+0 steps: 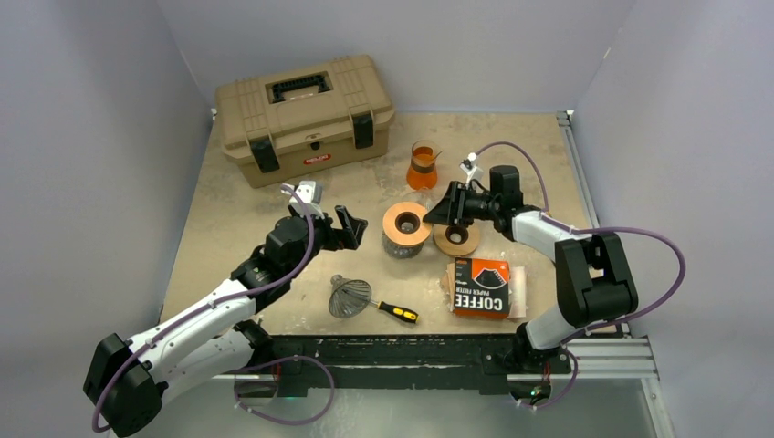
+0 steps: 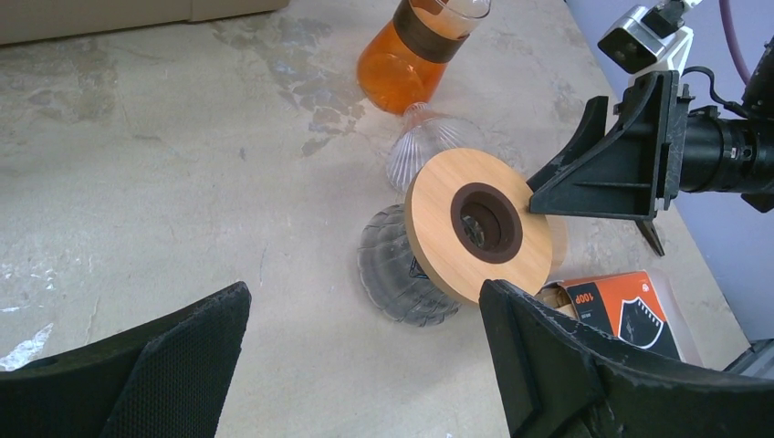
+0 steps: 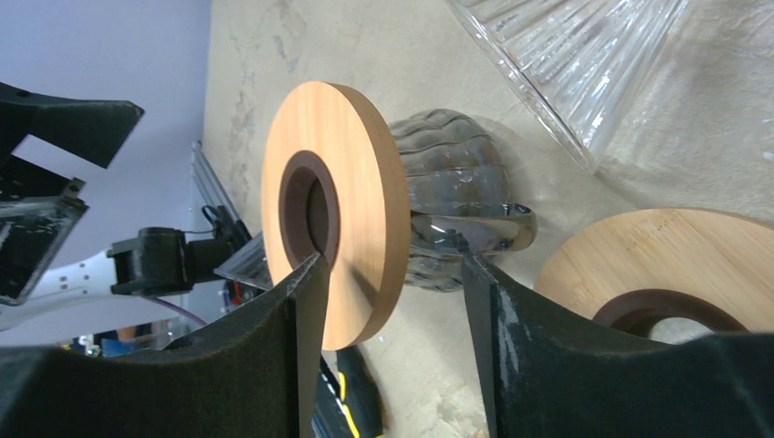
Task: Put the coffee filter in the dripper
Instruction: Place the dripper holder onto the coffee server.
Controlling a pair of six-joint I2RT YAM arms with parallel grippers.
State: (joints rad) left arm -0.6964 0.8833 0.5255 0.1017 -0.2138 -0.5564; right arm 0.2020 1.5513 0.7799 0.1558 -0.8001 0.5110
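A dripper of dark ribbed glass point(image 2: 402, 274) with a wooden ring point(image 1: 406, 224) lies tilted on the table, ring face up. My right gripper point(image 1: 433, 217) straddles that ring point(image 3: 339, 210). Its jaws stand apart: one finger point(image 3: 301, 328) is at the ring's face, the other point(image 3: 511, 338) is off the glass. The coffee filter shows only as an orange pack point(image 1: 481, 287), near right of the dripper, its corner showing as an orange pack point(image 2: 621, 306). My left gripper point(image 1: 354, 228) hangs wide open left of the dripper, and that left gripper point(image 2: 362, 292) holds nothing.
A second wooden ring point(image 1: 456, 239) lies right of the dripper. A clear ribbed glass cone point(image 2: 429, 146) and a carafe of orange liquid point(image 1: 423, 167) stand behind. Another glass cone point(image 1: 350, 297) and a screwdriver point(image 1: 399, 312) lie near the front. A tan toolbox point(image 1: 303, 114) sits back left.
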